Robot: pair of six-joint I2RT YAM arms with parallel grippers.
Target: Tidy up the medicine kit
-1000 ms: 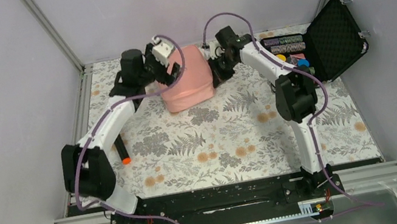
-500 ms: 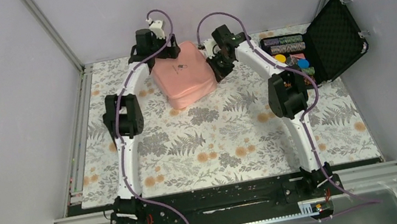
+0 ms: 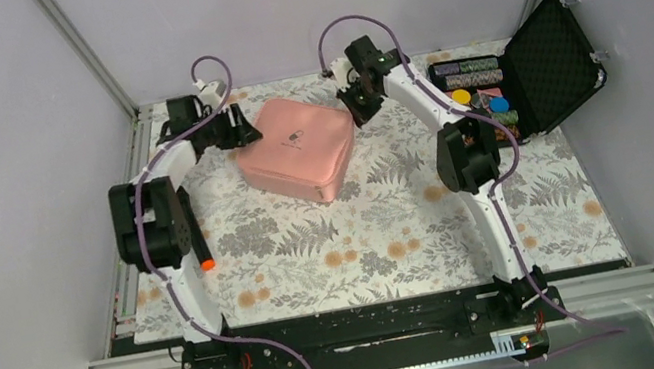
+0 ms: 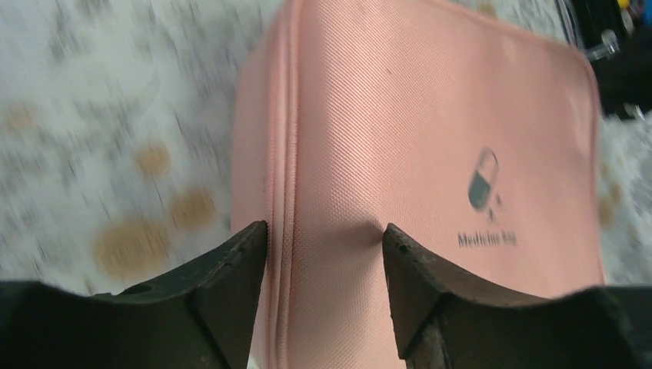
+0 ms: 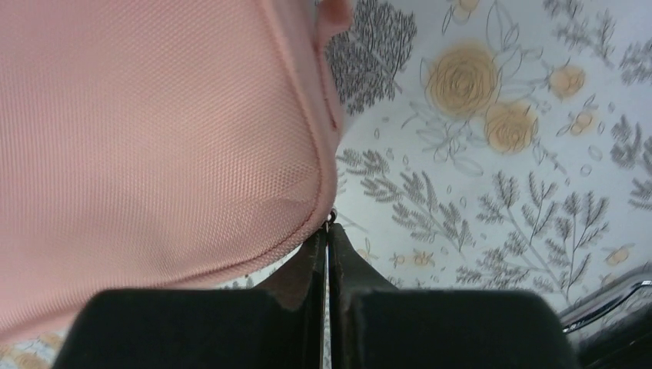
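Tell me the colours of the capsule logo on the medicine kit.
The capsule logo is half dark grey, half pale; clearest in the left wrist view.

Looks down between two dark fingers [image 4: 223, 284] of the left gripper [image 4: 323, 229], standing apart at the bottom edge, onto the pink medicine kit [image 4: 430, 100]. Shows the kit's woven top with a seam [image 4: 286, 115] running down its left side, plus a small capsule logo [image 4: 483, 181] and blurred dark lettering [image 4: 487, 240] beneath it toward the right. Takes in a blurred floral desk [image 4: 115, 115] left of the kit and a narrow strip of it at the right edge.
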